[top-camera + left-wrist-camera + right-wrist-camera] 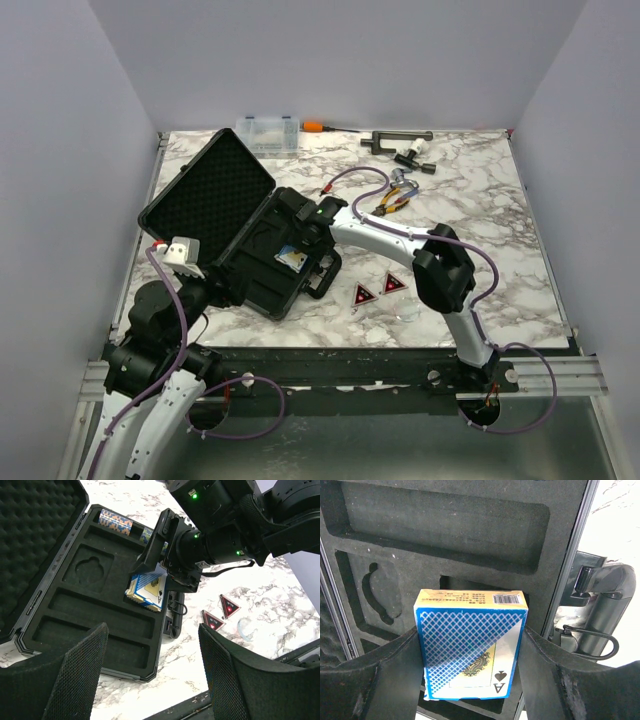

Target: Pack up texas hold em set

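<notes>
The black briefcase (262,285) lies open at the left, its foam-lined lid (205,195) tilted back and its moulded tray (95,605) facing up. My right gripper (471,640) is shut on the sides of the blue-faced card deck (470,645), holding it over a rectangular recess on the handle (600,605) side of the tray; the deck also shows in the top view (291,257) and the left wrist view (147,590). Two red-black triangles (363,294) (394,283) and a clear disc (246,628) lie on the table right of the case. My left gripper (152,680) is open and empty near the case's front corner.
A clear compartment box (268,133), an orange-handled screwdriver (320,126), a black tool (395,140) and pliers (395,200) lie at the back. A blue-patterned pack (116,521) sits in a far slot of the tray. Purple cables run along both arms.
</notes>
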### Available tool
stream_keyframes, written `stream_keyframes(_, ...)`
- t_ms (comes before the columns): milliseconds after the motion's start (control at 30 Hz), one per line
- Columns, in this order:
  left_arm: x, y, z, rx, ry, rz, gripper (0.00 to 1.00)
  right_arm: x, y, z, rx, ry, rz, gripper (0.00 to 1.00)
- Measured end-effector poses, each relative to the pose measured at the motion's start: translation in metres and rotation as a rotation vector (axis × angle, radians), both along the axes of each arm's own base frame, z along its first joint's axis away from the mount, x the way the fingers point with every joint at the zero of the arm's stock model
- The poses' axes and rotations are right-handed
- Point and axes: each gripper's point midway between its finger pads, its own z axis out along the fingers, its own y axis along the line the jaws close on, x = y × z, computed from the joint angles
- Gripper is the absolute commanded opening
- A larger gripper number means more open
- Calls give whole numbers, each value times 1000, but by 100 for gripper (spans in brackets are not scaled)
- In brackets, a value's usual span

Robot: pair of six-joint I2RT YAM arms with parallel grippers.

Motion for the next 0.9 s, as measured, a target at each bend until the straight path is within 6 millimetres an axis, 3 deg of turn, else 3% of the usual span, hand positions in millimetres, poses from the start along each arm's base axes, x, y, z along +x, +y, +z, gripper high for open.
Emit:
stream_keyframes(300,-1,2,2,-1,-12,6,73,-2,1,-6,5,20,-22,3)
stream_keyframes(367,-1,2,2,-2,-15,6,73,-1,2,-8,1,22,-22,17)
stream_keyframes(400,-1,2,2,-2,-15,6,73,-1,2,-9,-1,23,-22,32)
stream_keyframes(433,-1,2,3,-2,-16,6,74,-1,1,-10,-2,23,-21,57)
stream_keyframes(467,-1,2,3,-2,-16,6,74,-1,1,-10,-4,22,-19,73)
stream_keyframes(500,-1,2,3,-2,-16,6,74,-1,1,-10,-5,21,-16,94)
stream_keyframes(533,-1,2,3,-2,-16,6,74,-1,1,-10,-7,19,-13,100)
stream_keyframes(633,-1,2,3,-3,-16,6,74,2,9,-4,11,-9,0,100)
stream_keyframes(900,-2,2,3,-3,-18,6,74,1,4,-4,-35,-28,46,100)
